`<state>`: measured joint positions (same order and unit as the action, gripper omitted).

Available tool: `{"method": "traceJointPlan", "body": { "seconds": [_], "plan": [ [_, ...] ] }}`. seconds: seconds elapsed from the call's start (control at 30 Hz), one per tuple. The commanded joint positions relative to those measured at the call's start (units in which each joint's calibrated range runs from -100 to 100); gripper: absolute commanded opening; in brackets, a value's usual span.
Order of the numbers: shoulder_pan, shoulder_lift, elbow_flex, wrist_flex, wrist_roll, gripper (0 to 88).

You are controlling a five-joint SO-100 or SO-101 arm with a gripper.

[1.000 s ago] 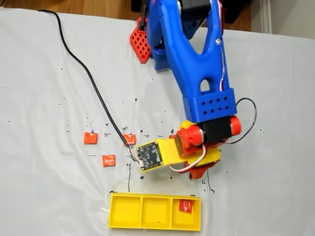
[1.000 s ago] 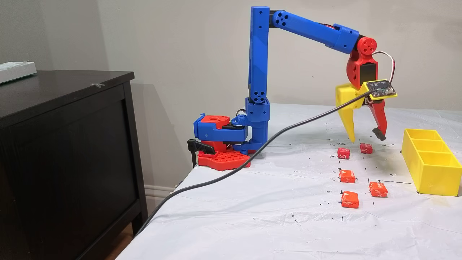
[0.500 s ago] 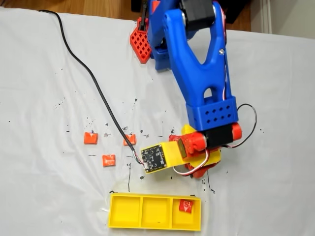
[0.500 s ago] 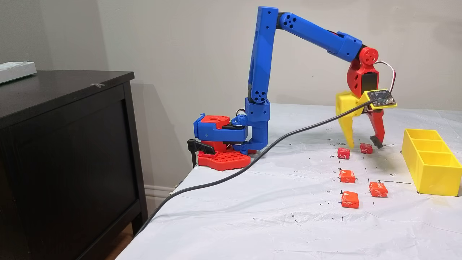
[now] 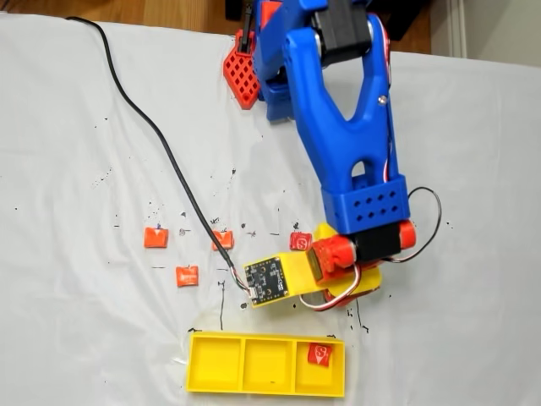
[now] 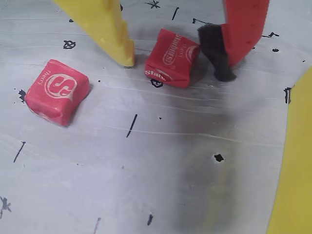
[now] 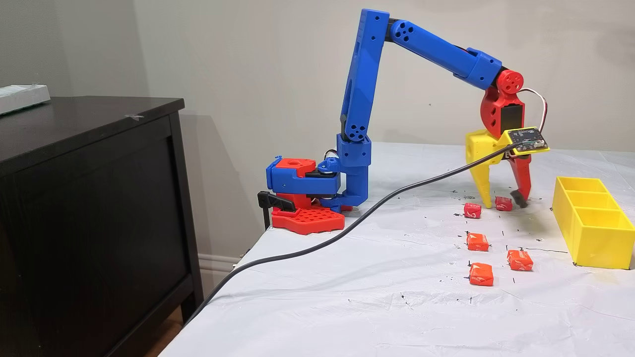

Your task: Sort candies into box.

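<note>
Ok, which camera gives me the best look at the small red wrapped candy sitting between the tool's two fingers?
The wrist view: the small red wrapped candy sits large and sharp between the open tool, touching neither finger. In a fixed view from the side it is tiny. In a fixed view from above, the arm covers it.

Six small square wrapped red and orange-red candies (image 7: 503, 204): five lie flat on the cloth, one (image 5: 318, 355) inside the low yellow three-compartment plastic tray (image 5: 215, 366) (end compartment, at right in a fixed view).
</note>
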<state>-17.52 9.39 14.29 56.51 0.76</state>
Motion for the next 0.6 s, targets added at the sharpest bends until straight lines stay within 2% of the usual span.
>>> {"method": "traceJointPlan", "body": {
  "seconds": [0.0,0.37,0.57],
  "plan": [
    [-0.2,0.2,-3.0,-1.4,0.1,1.9],
    [1.2,-13.0,1.3,-2.5,1.6,0.2],
    [4.8,-22.5,-2.8,-0.1,2.7,0.2]
  ]
}}
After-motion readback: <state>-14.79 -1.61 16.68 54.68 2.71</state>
